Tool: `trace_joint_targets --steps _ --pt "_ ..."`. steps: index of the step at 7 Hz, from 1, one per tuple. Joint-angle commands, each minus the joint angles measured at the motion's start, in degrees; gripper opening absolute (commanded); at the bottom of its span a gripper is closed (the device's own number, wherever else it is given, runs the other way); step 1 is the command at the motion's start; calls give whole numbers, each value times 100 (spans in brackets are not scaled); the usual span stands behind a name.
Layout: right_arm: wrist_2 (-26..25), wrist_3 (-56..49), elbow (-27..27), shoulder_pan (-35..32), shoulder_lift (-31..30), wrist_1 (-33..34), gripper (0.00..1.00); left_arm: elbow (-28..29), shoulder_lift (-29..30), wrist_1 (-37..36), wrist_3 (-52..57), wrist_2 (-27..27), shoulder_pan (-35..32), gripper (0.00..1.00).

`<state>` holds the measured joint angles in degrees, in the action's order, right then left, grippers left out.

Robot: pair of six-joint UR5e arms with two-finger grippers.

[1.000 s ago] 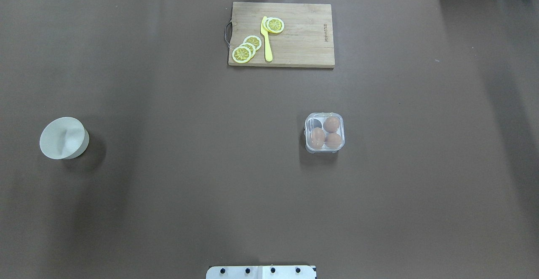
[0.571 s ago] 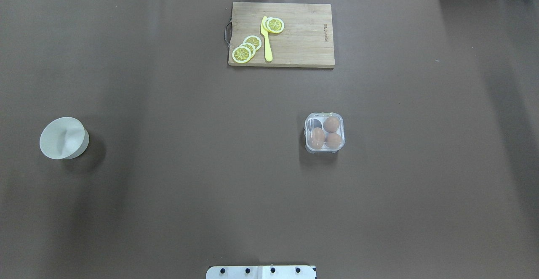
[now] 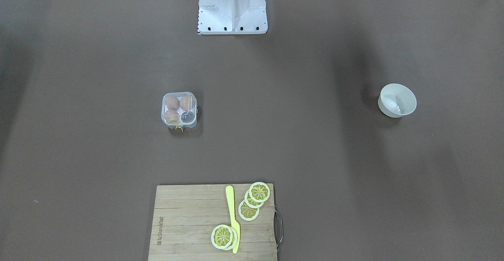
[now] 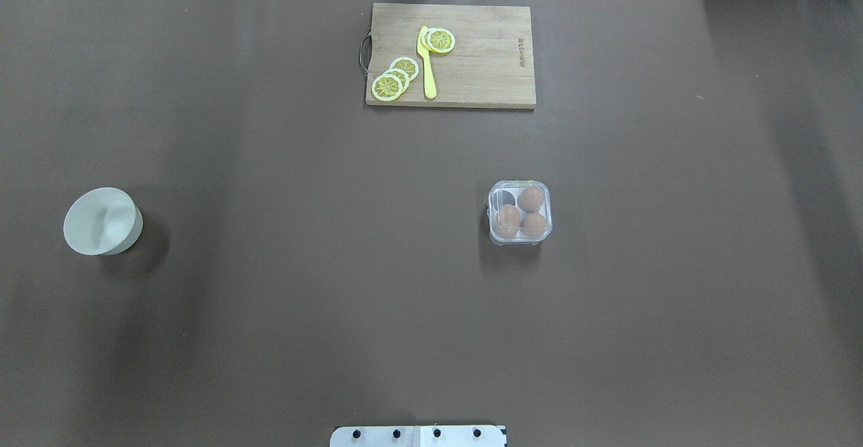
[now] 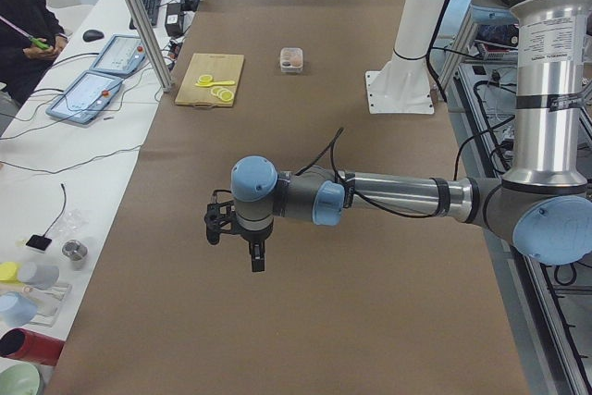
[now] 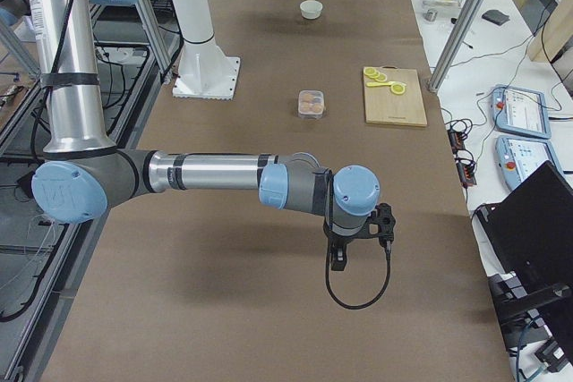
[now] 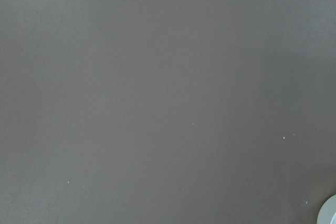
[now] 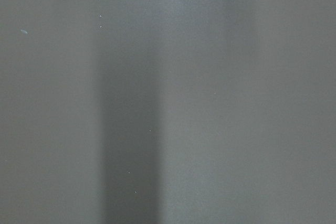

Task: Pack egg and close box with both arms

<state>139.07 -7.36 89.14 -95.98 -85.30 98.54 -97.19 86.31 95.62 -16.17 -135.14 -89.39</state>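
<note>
There's the small square clear-plastic egg box (image 4: pixel 520 212) on the brown counter (image 4: pixel 270 299), three tan-brown eggs (image 4: pixel 530 199) inside, while the left claw (image 5: pixel 256 261) and right claw (image 6: pixel 340 261) hang well away, their openness impossible to tell.

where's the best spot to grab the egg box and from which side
Probably grip the box across two opposite outer walls, coming straight down. It sits flat and square, apart from other things; three eggs sit inside, so stay outside the cells.

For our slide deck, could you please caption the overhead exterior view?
Clear box holds three brown eggs, one cell empty; white bowl left, cutting board beyond.
</note>
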Motion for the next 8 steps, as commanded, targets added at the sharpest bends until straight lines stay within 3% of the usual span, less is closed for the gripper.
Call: trace_joint_targets --steps 1,8 --pt "6 7 7 0 5 -28 100 7 0 0 0 66 0 99" --pt "23 130 130 0 5 -28 100 7 -9 0 -9 58 0 99"
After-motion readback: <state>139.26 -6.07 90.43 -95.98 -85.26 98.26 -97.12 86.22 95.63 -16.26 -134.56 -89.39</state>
